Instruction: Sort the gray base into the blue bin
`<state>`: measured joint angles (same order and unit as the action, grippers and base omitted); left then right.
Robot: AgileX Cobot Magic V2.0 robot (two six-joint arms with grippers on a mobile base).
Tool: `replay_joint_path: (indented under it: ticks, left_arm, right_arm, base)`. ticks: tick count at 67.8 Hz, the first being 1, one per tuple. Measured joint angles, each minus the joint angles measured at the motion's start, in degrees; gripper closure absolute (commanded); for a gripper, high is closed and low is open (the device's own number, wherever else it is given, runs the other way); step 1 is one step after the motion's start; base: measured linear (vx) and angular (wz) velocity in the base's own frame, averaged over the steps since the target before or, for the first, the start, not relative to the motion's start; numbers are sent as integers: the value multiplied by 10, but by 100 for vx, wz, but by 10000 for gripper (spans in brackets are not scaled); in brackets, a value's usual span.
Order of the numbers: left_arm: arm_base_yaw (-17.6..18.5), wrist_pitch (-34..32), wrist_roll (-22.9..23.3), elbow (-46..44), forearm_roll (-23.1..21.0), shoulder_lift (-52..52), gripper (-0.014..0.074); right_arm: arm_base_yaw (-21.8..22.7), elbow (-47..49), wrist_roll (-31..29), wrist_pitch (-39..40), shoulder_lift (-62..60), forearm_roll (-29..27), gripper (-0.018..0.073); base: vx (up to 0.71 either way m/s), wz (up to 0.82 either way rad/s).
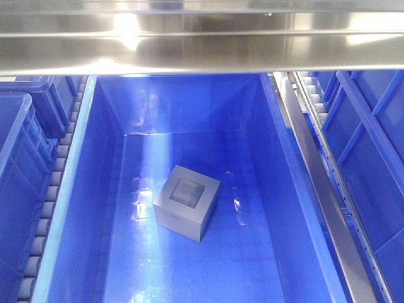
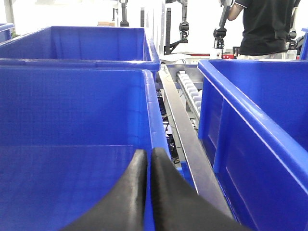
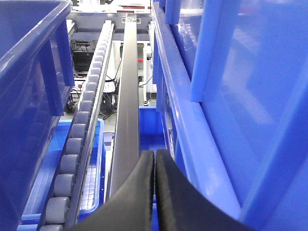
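The gray base [image 1: 187, 202] rests on the floor of the blue bin [image 1: 69, 189] in the front view, square recess facing up, turned at an angle, free of any gripper. Neither gripper shows in that view. My left gripper [image 2: 149, 155] is shut with nothing between its black fingers, held over the rim of a blue tote [image 2: 150, 110]. In the right wrist view my right gripper [image 3: 154, 155] is also shut and empty, hanging above a metal rail [image 3: 129, 96] between totes.
More blue totes [image 1: 22, 145] flank the bin on both sides, with roller tracks [image 1: 50, 189] and a steel rail [image 1: 315, 183] between them. A shiny metal beam [image 1: 202, 38] crosses the top. A person in black [image 2: 267, 26] stands far behind.
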<state>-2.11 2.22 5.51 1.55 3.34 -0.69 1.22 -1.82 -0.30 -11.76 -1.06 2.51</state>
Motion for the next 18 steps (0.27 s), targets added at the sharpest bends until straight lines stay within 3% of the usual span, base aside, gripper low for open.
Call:
replay_joint_path:
  ticks: [18]
  left_arm:
    - [0, 0, 0, 0, 0, 0, 603]
  right_arm:
    - [0, 0, 0, 0, 0, 0, 564]
  base:
    - [0, 0]
